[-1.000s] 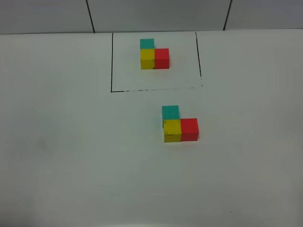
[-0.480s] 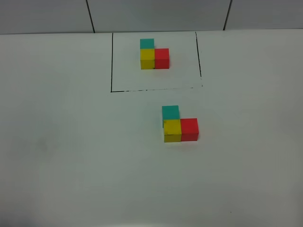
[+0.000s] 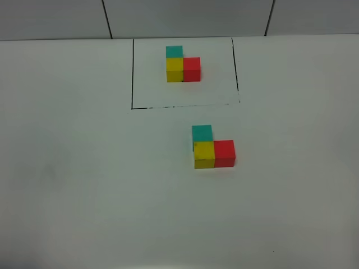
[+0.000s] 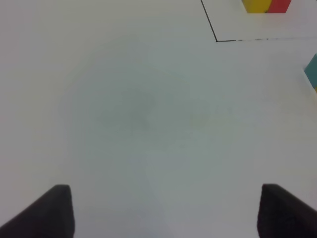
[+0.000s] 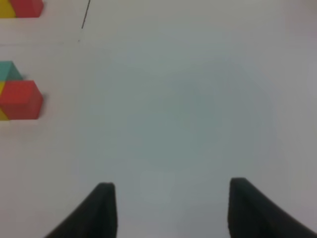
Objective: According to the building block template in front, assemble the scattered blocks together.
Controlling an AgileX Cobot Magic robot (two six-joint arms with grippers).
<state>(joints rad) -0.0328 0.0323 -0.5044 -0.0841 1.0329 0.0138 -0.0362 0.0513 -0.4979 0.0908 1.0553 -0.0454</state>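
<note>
The template sits at the back inside a thin black rectangle outline (image 3: 132, 73): a teal cube (image 3: 174, 51), a yellow cube (image 3: 174, 69) and a red cube (image 3: 192, 69) in an L. In front of it three unframed cubes touch in the same L: teal (image 3: 202, 133), yellow (image 3: 204, 154), red (image 3: 224, 153). Neither arm shows in the high view. My left gripper (image 4: 166, 210) is open and empty over bare table, away from the blocks. My right gripper (image 5: 168, 208) is open and empty; the red cube (image 5: 20, 99) lies well off to one side.
The white table (image 3: 84, 185) runs to a grey panelled wall (image 3: 185, 17) at the back. The left wrist view shows a corner of the outline (image 4: 216, 39) and the edge of the template cubes (image 4: 265, 5).
</note>
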